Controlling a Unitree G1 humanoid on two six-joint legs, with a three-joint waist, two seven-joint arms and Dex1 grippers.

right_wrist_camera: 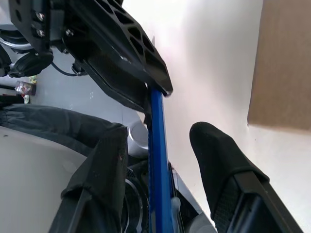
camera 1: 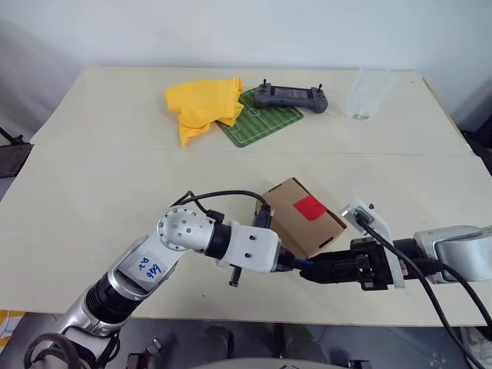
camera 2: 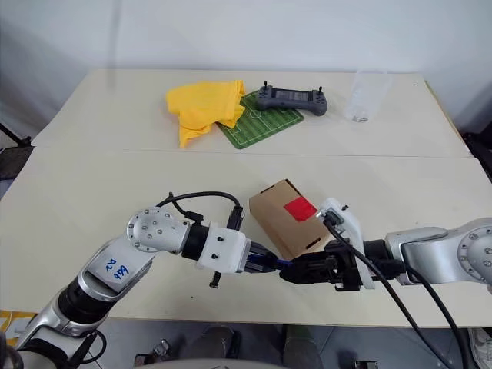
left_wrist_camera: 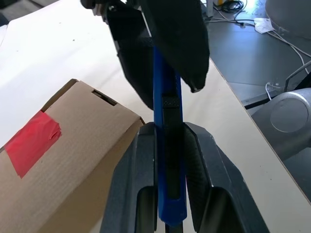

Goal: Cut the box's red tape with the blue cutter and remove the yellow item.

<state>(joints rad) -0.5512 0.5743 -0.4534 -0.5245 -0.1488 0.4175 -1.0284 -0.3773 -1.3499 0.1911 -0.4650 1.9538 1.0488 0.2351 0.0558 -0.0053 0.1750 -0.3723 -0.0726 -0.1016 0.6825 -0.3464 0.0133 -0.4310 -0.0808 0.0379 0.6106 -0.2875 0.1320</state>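
cutter: the blue cutter (left_wrist_camera: 167,160) is held level in the air, end to end between the two arms, just in front of the box (camera 1: 301,219) at the near edge of the worktop (camera 1: 92,192)
left gripper (left_wrist_camera: 167,145): jaws clamped on the cutter, arm reaching in toward the right
right gripper (right_wrist_camera: 160,145): jaws apart around the cutter's other end, neither finger touches it yet; looks like a handover
red tape (camera 1: 309,206): on the box's top face, just behind both grippers; right arm looks a bit nearer
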